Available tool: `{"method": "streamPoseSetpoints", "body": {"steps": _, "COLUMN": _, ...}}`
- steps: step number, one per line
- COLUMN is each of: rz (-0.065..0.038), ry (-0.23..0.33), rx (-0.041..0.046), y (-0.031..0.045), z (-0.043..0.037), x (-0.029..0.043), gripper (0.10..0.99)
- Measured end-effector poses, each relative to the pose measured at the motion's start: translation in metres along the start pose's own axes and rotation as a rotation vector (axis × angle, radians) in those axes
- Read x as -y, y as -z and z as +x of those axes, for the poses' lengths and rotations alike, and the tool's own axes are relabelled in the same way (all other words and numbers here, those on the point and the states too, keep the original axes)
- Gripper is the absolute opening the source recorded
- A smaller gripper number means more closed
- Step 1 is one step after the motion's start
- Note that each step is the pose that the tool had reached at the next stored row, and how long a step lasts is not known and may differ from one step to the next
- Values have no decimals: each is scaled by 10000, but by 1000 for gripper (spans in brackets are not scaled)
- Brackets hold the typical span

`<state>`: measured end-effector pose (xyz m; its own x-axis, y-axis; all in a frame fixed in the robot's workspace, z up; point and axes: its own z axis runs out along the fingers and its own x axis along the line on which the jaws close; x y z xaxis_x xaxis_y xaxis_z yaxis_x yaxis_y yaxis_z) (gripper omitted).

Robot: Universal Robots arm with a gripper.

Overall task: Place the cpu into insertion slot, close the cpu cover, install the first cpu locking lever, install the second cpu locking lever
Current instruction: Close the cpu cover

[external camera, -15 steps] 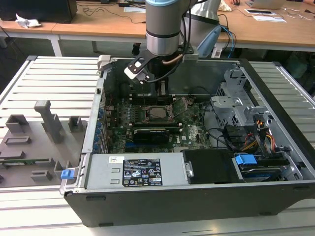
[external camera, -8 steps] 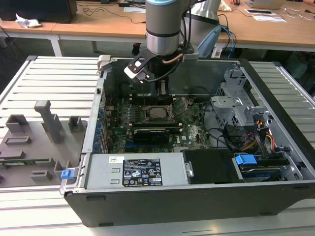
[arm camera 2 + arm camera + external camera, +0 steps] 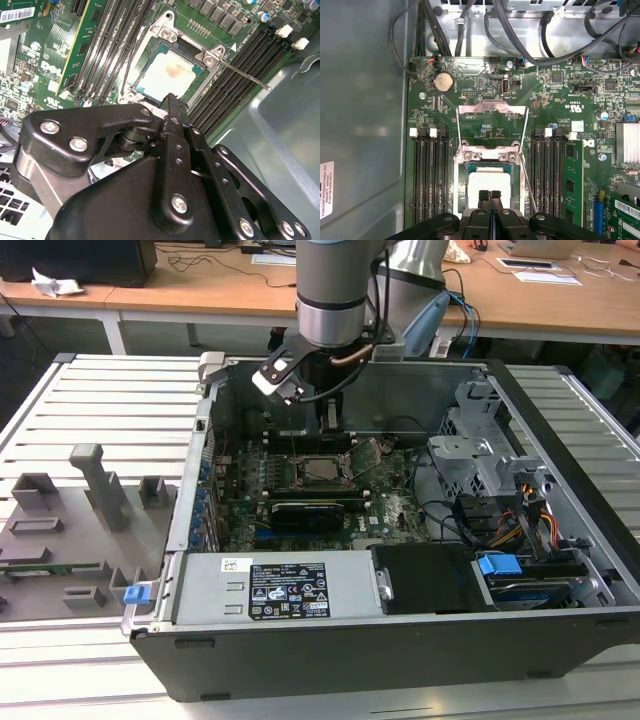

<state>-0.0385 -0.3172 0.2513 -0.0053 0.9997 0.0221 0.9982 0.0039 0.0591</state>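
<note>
The cpu (image 3: 489, 180) lies flat in the insertion slot (image 3: 461, 186), silver top up; the second wrist view shows the cpu (image 3: 167, 75) seated there too. The cpu cover (image 3: 492, 103) is swung open, its window showing the green board behind. My gripper (image 3: 489, 194) hovers at the cpu's near edge with its black fingers pressed together and nothing between them. In the second wrist view the gripper (image 3: 172, 99) tip sits just over that edge. A thin locking lever (image 3: 245, 76) sticks out free beside the socket. In the exterior view the gripper (image 3: 331, 422) hangs above the socket (image 3: 322, 468).
Black memory slots (image 3: 430, 175) flank the socket on both sides. Cables (image 3: 510, 30) run along the case wall past the board. The open computer case (image 3: 300, 660) rests on a slatted table, with drive cages (image 3: 490, 450) at the exterior view's right and grey fixtures (image 3: 95, 485) at its left.
</note>
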Motion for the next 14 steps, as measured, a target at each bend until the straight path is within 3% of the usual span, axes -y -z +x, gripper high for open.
{"method": "streamPoseSetpoints", "body": {"steps": 14, "rz": -2, "ry": 1, "rx": -8, "y": 69, "z": 2, "x": -6, "gripper": 106}}
